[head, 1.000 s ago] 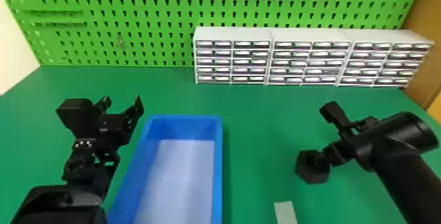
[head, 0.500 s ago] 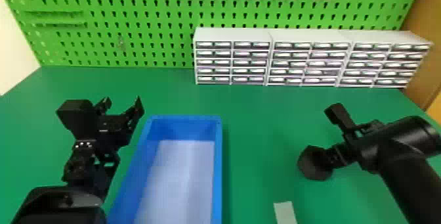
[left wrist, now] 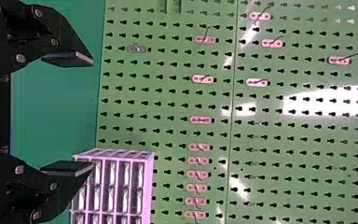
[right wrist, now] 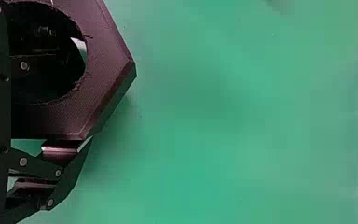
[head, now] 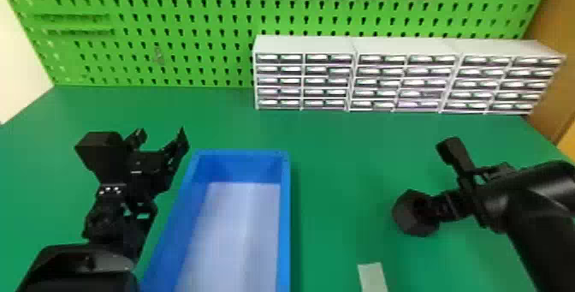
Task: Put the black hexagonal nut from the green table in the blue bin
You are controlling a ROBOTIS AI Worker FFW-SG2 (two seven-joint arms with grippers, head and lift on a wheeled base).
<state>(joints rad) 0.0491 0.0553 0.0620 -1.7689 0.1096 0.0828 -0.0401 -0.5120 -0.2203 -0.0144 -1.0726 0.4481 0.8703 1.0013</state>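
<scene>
In the head view, holds the black hexagonal nut (head: pixel 404 216) at the tips of the right gripper (head: pixel 436 210), over the green table (head: pixel 333 162) and to the right of the blue bin (head: pixel 285 218). Keeps the left gripper (head: pixel 161 136) just off the far left corner of the bin, spread wide. Also includes a pale strip (head: pixel 372 276) nearer the front, between bin and nut, and drawer units (head: pixel 303 81) along the foot of the green pegboard (head: pixel 192 25).

In the left wrist view, shows the left gripper (left wrist: pixel 91 114) wide open, with nothing in its grasp.

In the right wrist view, shows the right gripper (right wrist: pixel 63 112) partly closed on the nut, with one fingertip against an outer side. Can't tell exactly where the other fingertip touches.
</scene>
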